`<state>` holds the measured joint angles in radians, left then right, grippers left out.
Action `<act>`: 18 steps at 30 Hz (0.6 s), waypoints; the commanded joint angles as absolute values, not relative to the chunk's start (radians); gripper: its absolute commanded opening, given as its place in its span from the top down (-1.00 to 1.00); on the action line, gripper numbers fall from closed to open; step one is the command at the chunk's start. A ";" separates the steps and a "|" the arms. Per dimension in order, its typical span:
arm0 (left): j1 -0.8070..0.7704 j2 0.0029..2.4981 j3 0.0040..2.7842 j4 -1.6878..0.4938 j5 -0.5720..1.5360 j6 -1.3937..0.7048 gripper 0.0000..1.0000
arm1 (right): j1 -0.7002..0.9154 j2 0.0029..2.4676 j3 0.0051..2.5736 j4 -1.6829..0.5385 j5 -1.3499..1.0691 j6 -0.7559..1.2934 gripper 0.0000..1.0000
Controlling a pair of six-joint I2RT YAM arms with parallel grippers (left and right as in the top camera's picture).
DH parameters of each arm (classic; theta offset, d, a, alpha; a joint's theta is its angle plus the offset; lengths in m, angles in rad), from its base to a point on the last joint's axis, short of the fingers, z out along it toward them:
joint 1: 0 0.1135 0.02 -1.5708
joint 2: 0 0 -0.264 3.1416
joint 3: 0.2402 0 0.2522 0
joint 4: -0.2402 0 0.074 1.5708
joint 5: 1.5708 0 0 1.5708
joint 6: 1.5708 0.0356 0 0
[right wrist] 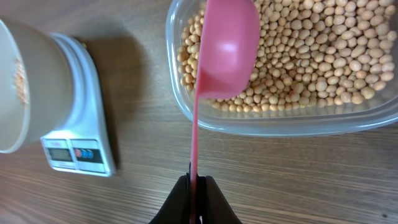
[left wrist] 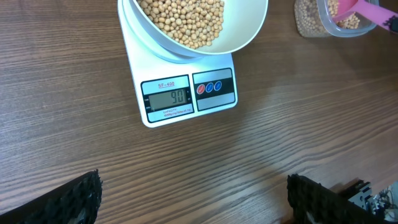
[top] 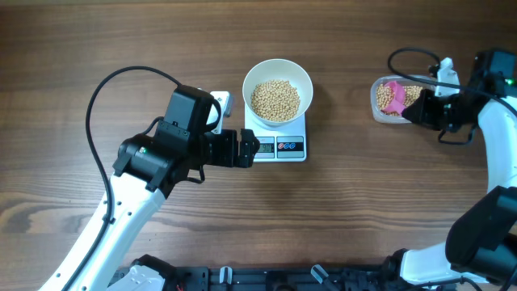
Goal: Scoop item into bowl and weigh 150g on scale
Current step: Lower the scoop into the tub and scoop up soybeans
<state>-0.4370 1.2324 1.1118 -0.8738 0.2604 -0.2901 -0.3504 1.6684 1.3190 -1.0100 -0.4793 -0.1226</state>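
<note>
The left arm (top: 113, 214) and right arm (top: 501, 141) have glossy white shells, boxy black joints and thin, looping black cables (top: 133, 69). The left gripper (left wrist: 196, 199) has ridged black fingers (left wrist: 68, 199).

A deep, round white bowl (top: 279, 69) sits upright on the small white square scale (top: 276, 147), near the middle of the wooden table (top: 339, 210), its rim reaching over the platform's edges. Tan, pea-sized beans (top: 275, 99) lie heaped in its bottom, filling it partway with white wall showing above them. On the scale's front edge the grey display (left wrist: 169, 96) reads 90, beside a dark button panel (left wrist: 214, 87) with one red and two blue buttons. More beans fill a clear container (top: 376, 99) well apart to the right.
</note>
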 commanded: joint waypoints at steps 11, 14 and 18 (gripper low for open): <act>-0.442 1.237 1.108 -0.871 0.269 -0.269 -1.00 | -0.460 1.682 1.333 -1.019 -0.598 -0.049 0.91; -0.442 1.237 1.108 -0.871 0.268 -0.269 -1.00 | -0.480 1.694 1.333 -1.023 -0.643 -0.049 0.91; -0.442 1.237 1.108 -0.871 0.268 -0.269 -1.00 | -0.527 1.715 1.333 -1.033 -0.708 -0.051 0.91</act>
